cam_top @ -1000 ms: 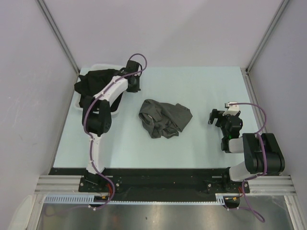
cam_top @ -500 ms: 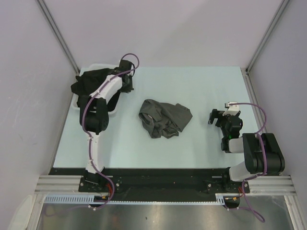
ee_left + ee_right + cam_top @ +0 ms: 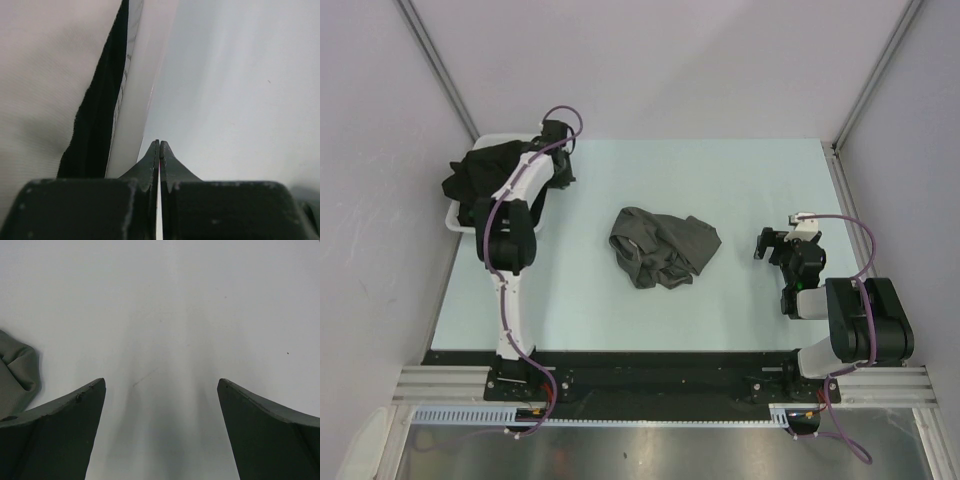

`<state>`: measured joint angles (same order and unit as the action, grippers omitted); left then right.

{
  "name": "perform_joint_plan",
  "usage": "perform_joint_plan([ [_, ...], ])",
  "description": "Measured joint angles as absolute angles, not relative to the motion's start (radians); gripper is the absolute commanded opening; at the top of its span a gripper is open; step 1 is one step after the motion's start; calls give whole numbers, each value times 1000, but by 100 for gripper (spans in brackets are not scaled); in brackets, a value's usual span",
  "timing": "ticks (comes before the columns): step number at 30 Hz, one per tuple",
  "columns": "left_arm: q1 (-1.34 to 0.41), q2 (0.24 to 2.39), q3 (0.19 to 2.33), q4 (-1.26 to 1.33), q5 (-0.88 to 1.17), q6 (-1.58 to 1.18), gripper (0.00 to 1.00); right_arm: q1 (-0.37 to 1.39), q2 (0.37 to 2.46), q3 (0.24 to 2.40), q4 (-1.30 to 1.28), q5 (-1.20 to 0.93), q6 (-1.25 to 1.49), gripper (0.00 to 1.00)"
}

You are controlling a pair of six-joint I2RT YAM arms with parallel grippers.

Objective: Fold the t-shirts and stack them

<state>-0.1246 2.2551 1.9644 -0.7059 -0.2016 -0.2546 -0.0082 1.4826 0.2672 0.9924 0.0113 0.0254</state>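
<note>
My left arm (image 3: 520, 180) reaches far forward to the far-left corner, with the elbow raised and the forearm going forward and a little right. The left jaws are pressed together, tip against tip. My right arm (image 3: 855, 320) is folded near its base, wrist pointing forward-left. The right jaws stand wide apart and hold nothing.

The crumpled t-shirt (image 3: 663, 247) at centre is plain charcoal grey. The heaped t-shirts (image 3: 485, 172) at 10 o'clock are black and off-white, in a white tray (image 3: 452, 220). The table (image 3: 720, 190) is pale mint. The left arm (image 3: 520, 185) and right arm (image 3: 855, 320) are white and black, with purple cables (image 3: 865, 240). The left gripper (image 3: 159, 150) and right gripper (image 3: 161, 385) are black.
</note>
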Motion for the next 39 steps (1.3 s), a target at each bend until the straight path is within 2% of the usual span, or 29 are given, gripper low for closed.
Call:
perform_joint_plan([
  [9,-35,2272,1998,-710,-237,-255,0,-9,1483,267,992,10,25,100],
  [24,11,2272,1999,-717,-258,-255,0,-9,1483,267,992,10,25,100],
  [26,12,2271,1999,-717,-249,-255,4,-9,1483,267,992,10,25,100],
  [27,16,2270,1999,-718,-237,-256,13,-9,1483,267,992,10,25,100],
  [29,24,2264,1993,-714,-197,-259,22,-9,1483,267,992,10,25,100],
  [32,36,2230,1940,-672,-115,-260,30,-9,1483,267,992,10,25,100],
  [39,12,2090,1772,-613,-41,-252,39,-9,1483,267,992,10,25,100],
])
